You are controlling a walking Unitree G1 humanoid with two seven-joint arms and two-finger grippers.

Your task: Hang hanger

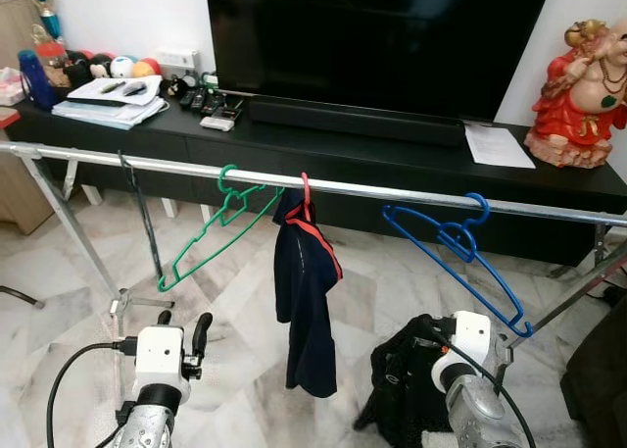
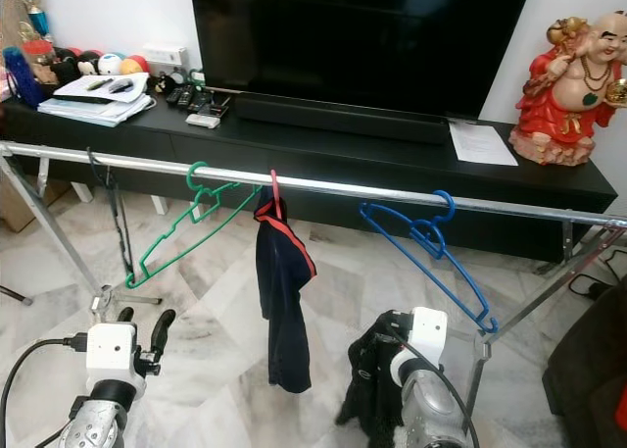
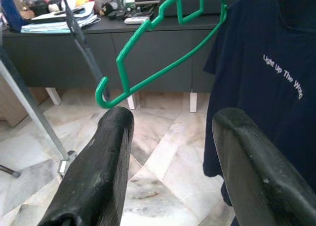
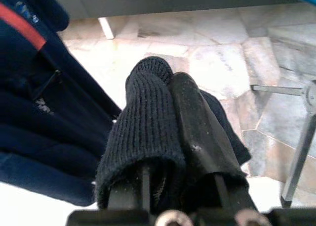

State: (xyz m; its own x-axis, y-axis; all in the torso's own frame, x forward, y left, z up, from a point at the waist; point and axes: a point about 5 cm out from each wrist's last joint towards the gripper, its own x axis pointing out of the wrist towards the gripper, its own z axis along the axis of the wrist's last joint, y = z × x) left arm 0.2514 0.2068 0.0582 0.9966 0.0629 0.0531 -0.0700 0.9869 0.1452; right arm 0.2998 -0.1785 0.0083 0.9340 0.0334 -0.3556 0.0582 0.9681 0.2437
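The blue hanger hangs empty at centre right of the left eye view, hooked on the metal rail. It looks light, stiff and slippery plastic, best taken near the neck. Below it, lower right, the right gripper is clamped on a soft black knit garment (limp, likely to sag). Lower left, the left gripper gapes empty near the green hanger and navy shirt.

Beyond my left gripper hang a green hanger and a navy shirt with red trim and white lettering — my right gripper pinches black ribbed knit; blue hanger above.
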